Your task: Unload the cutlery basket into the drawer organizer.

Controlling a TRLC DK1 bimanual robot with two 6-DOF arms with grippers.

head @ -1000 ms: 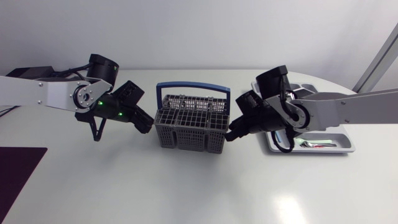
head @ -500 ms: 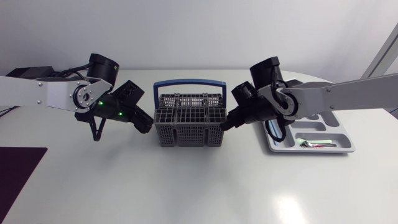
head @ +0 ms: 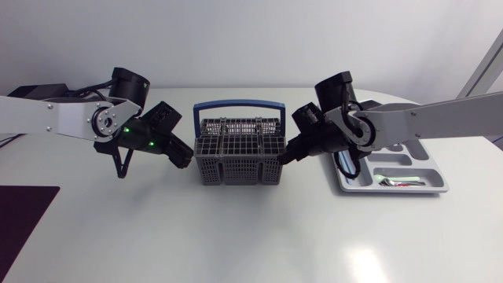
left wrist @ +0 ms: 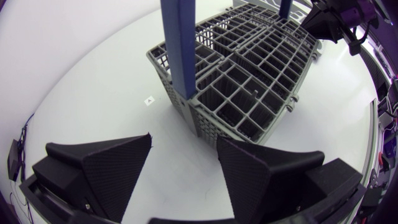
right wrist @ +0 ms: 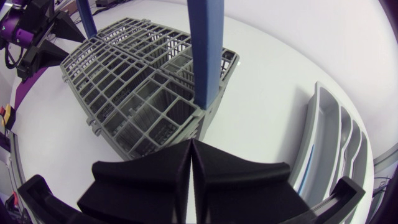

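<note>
The grey cutlery basket (head: 239,156) with its upright blue handle (head: 240,105) stands mid-table; no cutlery shows in its compartments (left wrist: 249,74). My left gripper (head: 183,155) is open just left of the basket, and its fingers (left wrist: 115,168) face the basket's end wall with nothing between them. My right gripper (head: 288,156) is shut and empty. Its tip (right wrist: 191,148) sits close against the basket's (right wrist: 134,93) right end, below the handle post (right wrist: 206,53). The grey drawer organizer (head: 436,185) lies at the right and holds some cutlery (head: 397,183).
A dark purple mat (head: 20,212) lies at the table's front left corner. Bare white tabletop spreads in front of the basket. The organizer (right wrist: 329,146) lies partly beneath my right arm.
My right arm moved only slightly and its gripper stayed at the basket's right wall. The basket straightened slightly. The left arm stayed put.
</note>
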